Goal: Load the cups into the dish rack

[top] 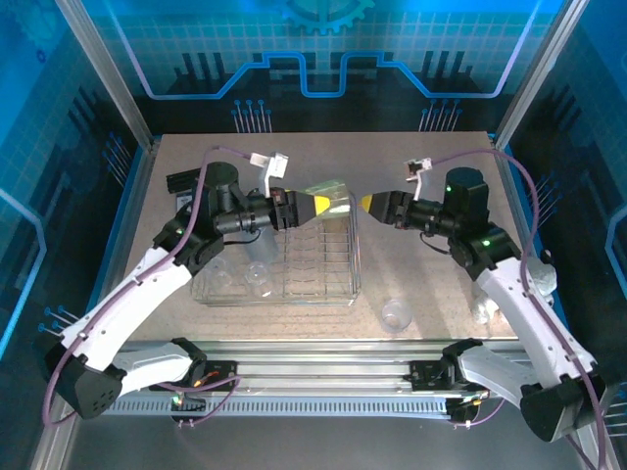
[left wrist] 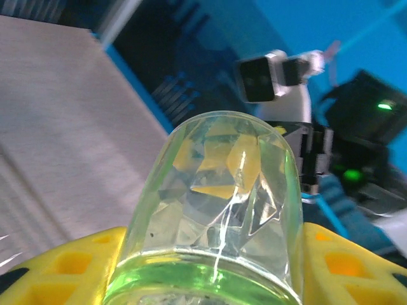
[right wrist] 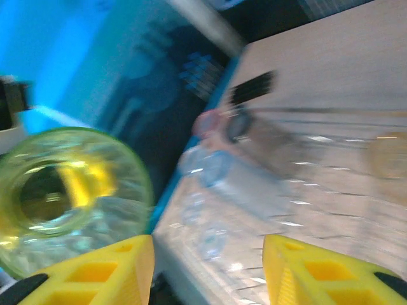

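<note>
Clamping the green cup (left wrist: 216,203) above the dish rack (top: 323,266), the left claw (left wrist: 210,276) faces the right claw (right wrist: 208,257), parted and empty.

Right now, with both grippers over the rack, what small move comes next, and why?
Probably the right gripper backs away: its jaws stand open and empty beside the green cup, which the left gripper grips above the dish rack.

I see the beige surface (top: 411,264) carrying the wire dish rack (top: 318,262) at its centre, a clear cup (top: 395,313) by the near edge, and a black ridged bar (top: 186,183) at far left.
</note>
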Controlling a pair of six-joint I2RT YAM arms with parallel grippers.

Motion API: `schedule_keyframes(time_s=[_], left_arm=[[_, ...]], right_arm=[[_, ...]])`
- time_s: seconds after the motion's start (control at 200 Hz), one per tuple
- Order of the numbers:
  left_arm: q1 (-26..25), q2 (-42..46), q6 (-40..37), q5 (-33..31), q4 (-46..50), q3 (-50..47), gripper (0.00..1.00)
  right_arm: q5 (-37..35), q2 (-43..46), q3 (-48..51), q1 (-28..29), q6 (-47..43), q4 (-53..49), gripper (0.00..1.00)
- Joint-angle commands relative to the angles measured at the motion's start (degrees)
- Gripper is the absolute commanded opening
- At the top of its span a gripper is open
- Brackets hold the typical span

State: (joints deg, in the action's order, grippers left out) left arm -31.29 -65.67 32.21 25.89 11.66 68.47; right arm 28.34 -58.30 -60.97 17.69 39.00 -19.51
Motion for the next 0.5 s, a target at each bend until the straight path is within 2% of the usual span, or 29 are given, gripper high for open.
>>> schedule_keyframes(time_s=[0.0, 0.095, 0.245, 0.495], left_arm=[[-0.5, -0.9, -7.2, -12.5, 16.4, 6.4, 0.10], [-1.6, -4.4, -10.0, -16.1, 24.0, 11.7, 0.10], [-6.2, -12.8, -14.9, -22.4, 34.3, 20.9, 0.09], [-10.9, -29.3, -17.0, -29.4, 49.1, 34.5, 0.10]], right_arm=[[-20.8, 2.1, -4.0, -1.3, -10.3, -20.9, 0.49], [-26.5, 3.7, -4.2, -1.4, -13.9, -25.0, 0.51], [-32.6, 7.9, -1.8, -1.4, -16.3, -26.0, 0.51], [-34.5, 11.3, 0.2, -1.4, -19.1, -26.7, 0.52]])
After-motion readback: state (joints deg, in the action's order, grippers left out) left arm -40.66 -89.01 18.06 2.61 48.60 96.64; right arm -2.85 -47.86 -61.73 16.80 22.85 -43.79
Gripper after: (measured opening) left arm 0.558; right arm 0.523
